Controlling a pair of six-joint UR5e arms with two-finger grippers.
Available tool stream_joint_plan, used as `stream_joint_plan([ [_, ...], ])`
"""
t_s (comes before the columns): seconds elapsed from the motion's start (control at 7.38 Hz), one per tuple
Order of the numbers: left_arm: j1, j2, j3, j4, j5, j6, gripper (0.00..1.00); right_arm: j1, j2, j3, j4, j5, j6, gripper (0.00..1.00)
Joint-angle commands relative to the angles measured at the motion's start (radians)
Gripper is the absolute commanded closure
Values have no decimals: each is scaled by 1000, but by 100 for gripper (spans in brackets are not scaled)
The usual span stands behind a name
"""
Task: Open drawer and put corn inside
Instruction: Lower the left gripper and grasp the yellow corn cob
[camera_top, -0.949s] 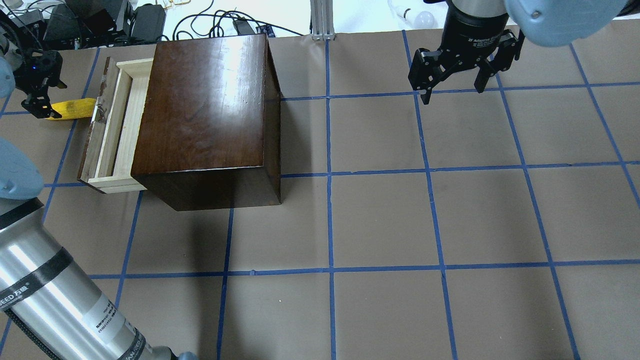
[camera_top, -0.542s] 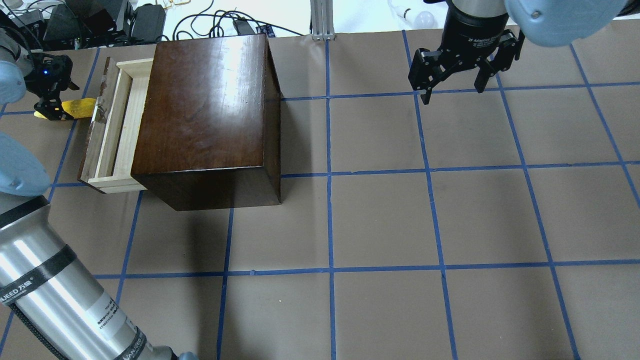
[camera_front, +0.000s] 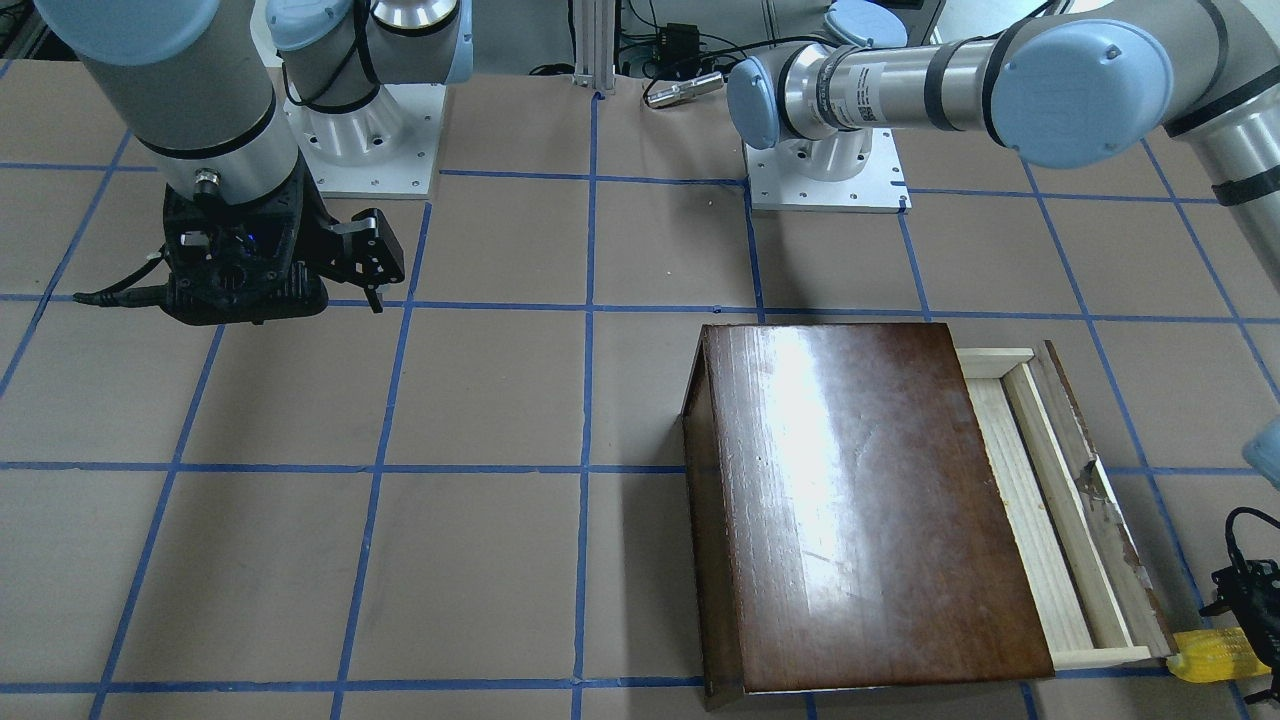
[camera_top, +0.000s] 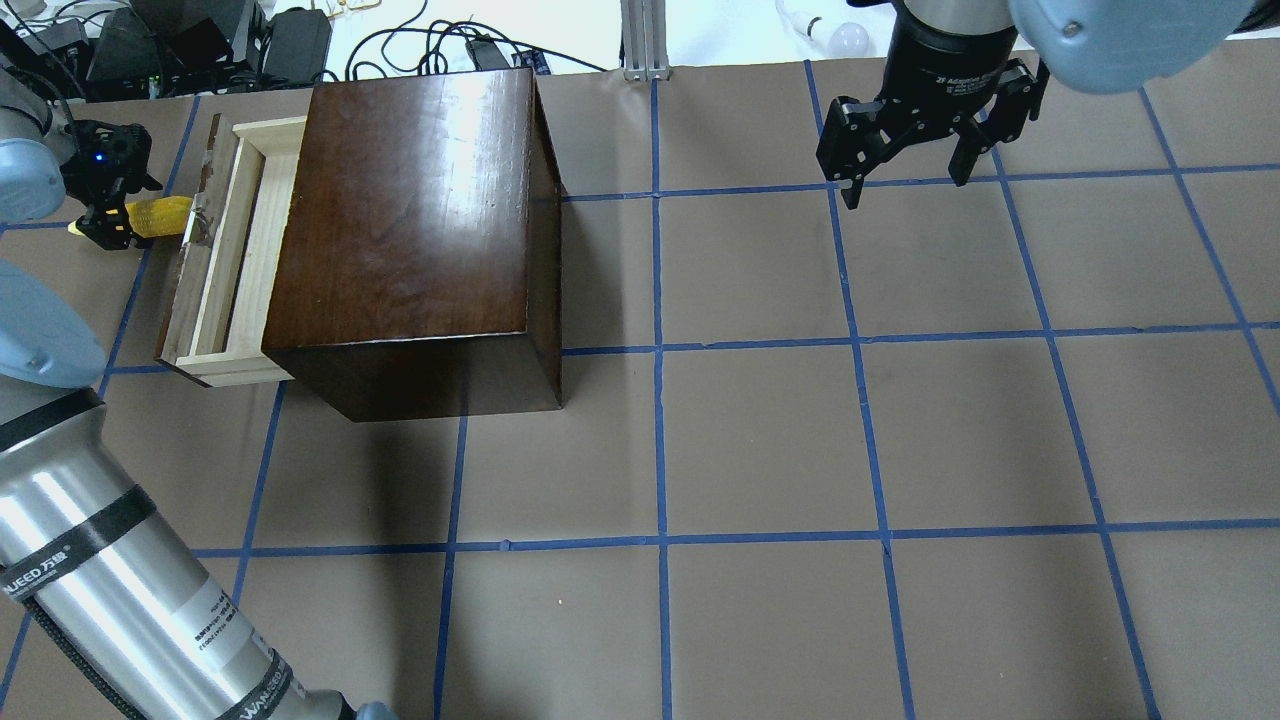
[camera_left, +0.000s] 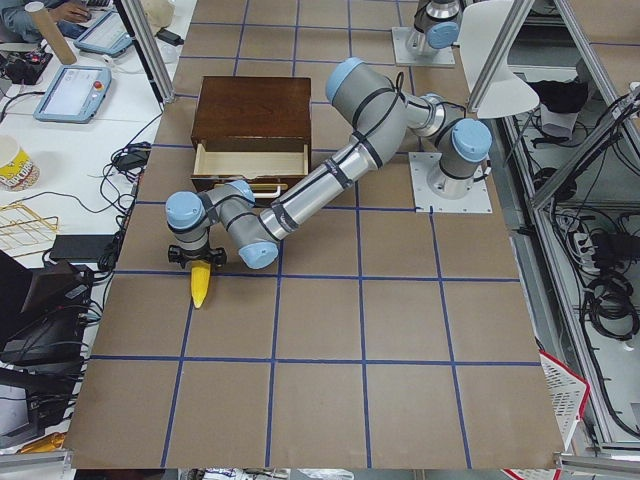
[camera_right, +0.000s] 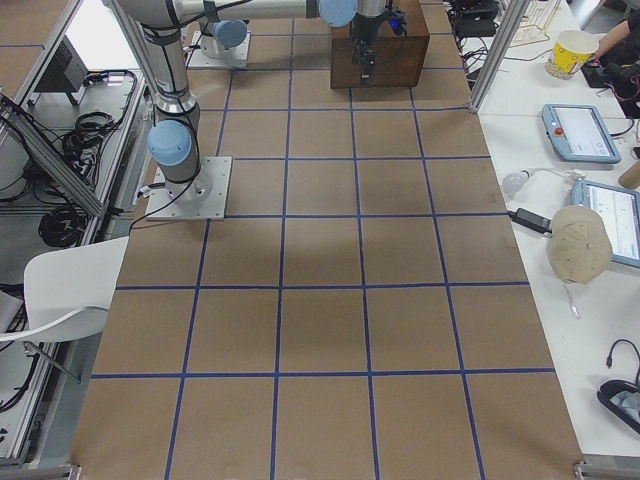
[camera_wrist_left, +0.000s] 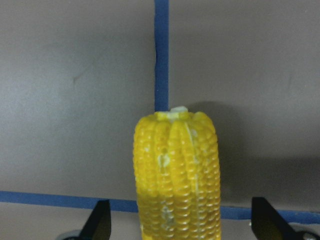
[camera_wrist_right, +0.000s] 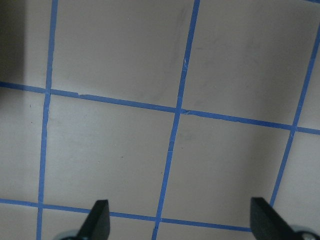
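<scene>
The yellow corn (camera_top: 160, 213) lies on the table just left of the drawer's dark front panel; it also shows in the front view (camera_front: 1212, 656) and the left side view (camera_left: 201, 286). The drawer (camera_top: 228, 250) stands pulled out of the dark-brown cabinet (camera_top: 410, 220), its pine tray bare. My left gripper (camera_top: 108, 200) is open and straddles the corn's outer half. In the left wrist view the corn (camera_wrist_left: 176, 170) stands between the spread fingertips (camera_wrist_left: 100, 222) without touching them. My right gripper (camera_top: 905, 178) is open and empty, hovering at the far right.
The cabinet (camera_front: 860, 500) fills the table's left back part. Cables and power bricks (camera_top: 200, 40) lie beyond the far edge. Brown paper with blue tape squares (camera_top: 760, 440) covers the table.
My left gripper has moved right along the corn toward the drawer and now covers its outer half. The corn, the drawer and the right arm have not moved.
</scene>
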Motion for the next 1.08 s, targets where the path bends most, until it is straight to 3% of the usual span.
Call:
stream_joint_plan([
  [0.0, 2, -16, 5, 18, 2, 3, 2, 0, 0, 0, 0, 0, 0, 0],
  [0.14, 2, -16, 5, 16, 7, -4, 8, 0, 0, 0, 0, 0, 0, 0],
  [0.27, 3, -15, 5, 15, 22, -2, 24, 0, 0, 0, 0, 0, 0, 0],
  [0.41, 2, -15, 5, 15, 25, 1, 58, 0, 0, 0, -1, 0, 0, 0],
  [0.54, 3, -12, 5, 15, 27, 1, 100, 0, 0, 0, 0, 0, 1, 0],
  [0.95, 3, -7, 5, 13, 25, 4, 100, 0, 0, 0, 0, 0, 1, 0],
])
